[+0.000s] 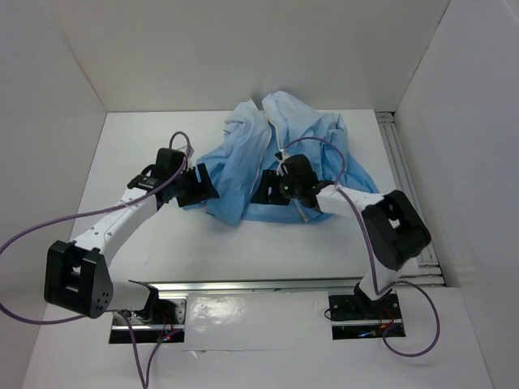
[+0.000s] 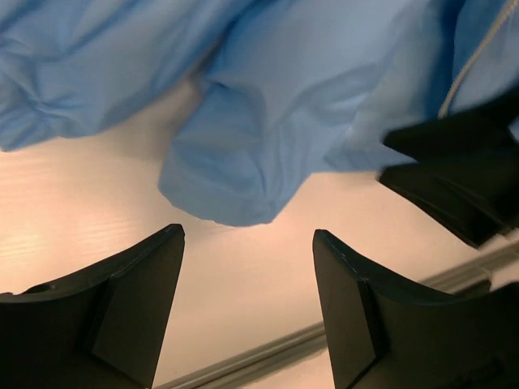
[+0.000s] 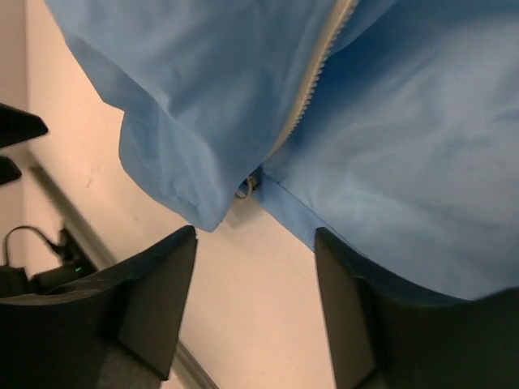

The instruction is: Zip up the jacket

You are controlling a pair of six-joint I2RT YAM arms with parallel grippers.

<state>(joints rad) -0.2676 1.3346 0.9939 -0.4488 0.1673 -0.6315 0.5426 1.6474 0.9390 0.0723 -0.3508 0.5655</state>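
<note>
The light-blue jacket (image 1: 276, 150) lies crumpled at the middle back of the table. My left gripper (image 1: 206, 185) is open at the jacket's left edge; in the left wrist view its open gripper (image 2: 247, 235) hovers just short of a folded fabric corner (image 2: 235, 182), holding nothing. My right gripper (image 1: 269, 193) is open at the jacket's near hem. In the right wrist view the open gripper (image 3: 255, 235) sits just below the hem, where the pale zipper strip (image 3: 312, 89) ends at a small metal slider (image 3: 246, 188). The right finger tip (image 3: 340, 267) hovers above the hem.
White walls enclose the table (image 1: 146, 146) on the left, back and right. A metal rail (image 1: 405, 170) runs along the right side and another along the near edge (image 1: 268, 285). Purple cables loop off both arms. The right gripper shows in the left wrist view (image 2: 462, 186).
</note>
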